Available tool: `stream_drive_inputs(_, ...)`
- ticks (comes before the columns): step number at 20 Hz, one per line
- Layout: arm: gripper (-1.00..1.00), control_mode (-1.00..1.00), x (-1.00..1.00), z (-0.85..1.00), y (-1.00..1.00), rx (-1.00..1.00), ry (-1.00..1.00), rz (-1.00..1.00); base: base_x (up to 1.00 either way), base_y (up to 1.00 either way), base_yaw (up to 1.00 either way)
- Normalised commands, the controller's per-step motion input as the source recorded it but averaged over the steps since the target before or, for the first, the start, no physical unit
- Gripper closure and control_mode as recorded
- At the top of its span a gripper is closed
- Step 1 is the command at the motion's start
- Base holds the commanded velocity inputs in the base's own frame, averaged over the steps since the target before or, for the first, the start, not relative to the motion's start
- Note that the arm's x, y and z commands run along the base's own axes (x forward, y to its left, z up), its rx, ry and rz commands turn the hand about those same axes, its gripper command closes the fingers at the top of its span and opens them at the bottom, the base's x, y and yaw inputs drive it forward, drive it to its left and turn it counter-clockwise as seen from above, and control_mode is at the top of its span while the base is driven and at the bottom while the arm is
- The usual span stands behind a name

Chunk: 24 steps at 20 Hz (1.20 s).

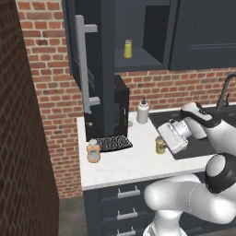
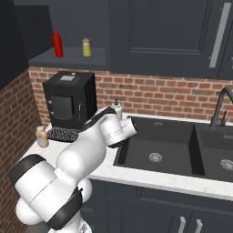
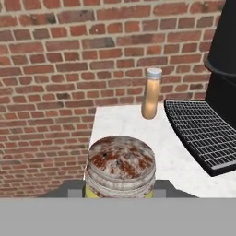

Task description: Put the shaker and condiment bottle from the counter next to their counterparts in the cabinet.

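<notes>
Neither item had reached the cabinet (image 1: 92, 55) yet. The gripper (image 1: 162, 144) was clenched around the shaker (image 1: 160, 145), which stood on the counter (image 1: 133, 166) in front of the coffee machine (image 1: 120, 108), toward the sink (image 2: 159, 145). From the hand's own camera its speckled cap (image 3: 120, 159) sat right between the fingertips, so the grasp looked made, but I judged the lift not yet begun. The shaker stood upright, long axis vertical, cap pointing up.

The condiment bottle (image 1: 93, 151) stood upright too, untouched, near the counter's wall end, just beside the coffee machine's drip grate (image 1: 113, 143). Above the coffee machine, the open cabinet held the counterpart shaker (image 1: 128, 49) and a red bottle (image 2: 57, 43) on its shelf. Both trips were left.
</notes>
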Motion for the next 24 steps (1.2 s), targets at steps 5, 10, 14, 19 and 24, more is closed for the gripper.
stream_drive_inputs(5,1.0,-1.0,0.0,0.71,0.25,-0.09,0.02,-0.15,0.0,0.0,0.0)
stream_drive_inputs(10,1.0,-1.0,-0.04,0.64,0.27,-0.04,0.09,-0.2,0.0,0.0,0.0)
stream_drive_inputs(14,1.0,-1.0,-0.06,0.52,0.3,0.0,0.15,-0.25,0.0,0.0,0.0)
stream_drive_inputs(19,1.0,-1.0,-0.09,0.47,0.27,0.0,0.17,-0.28,0.0,0.0,0.0)
stream_drive_inputs(24,1.0,-1.0,-0.01,0.44,0.27,0.0,0.18,-0.31,0.0,0.0,0.0)
